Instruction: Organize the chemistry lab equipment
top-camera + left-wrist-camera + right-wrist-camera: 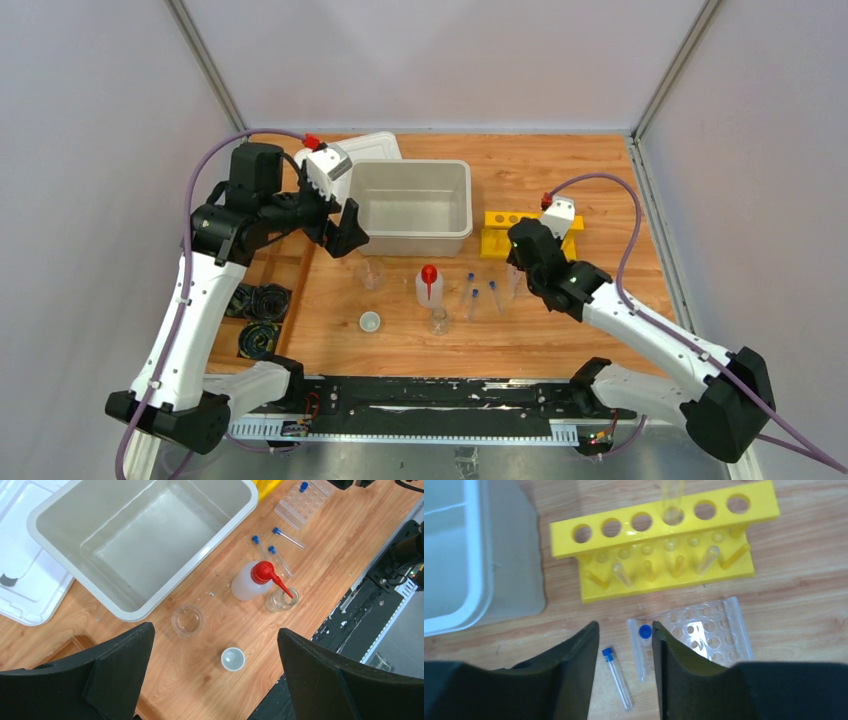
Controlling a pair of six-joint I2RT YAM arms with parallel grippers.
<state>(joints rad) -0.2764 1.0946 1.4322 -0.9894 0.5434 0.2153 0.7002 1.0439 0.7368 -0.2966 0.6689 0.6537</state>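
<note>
Left jaws wide apart above small beaker [188, 620]; right jaws apart over 1 blue-capped tube [644, 632] in clear rack [716, 630].

I'm seeing a red nozzle [265, 573] on the white squeeze bottle [244, 585], blue caps [608, 653] on the clear test tubes [619, 680], a bright yellow rack [626, 536], and wood grain across the orange-brown table [320, 555].

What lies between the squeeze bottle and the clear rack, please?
Three blue-capped tubes lie flat between the bottle and the clear rack, which shows most clearly in the left wrist view.
</note>
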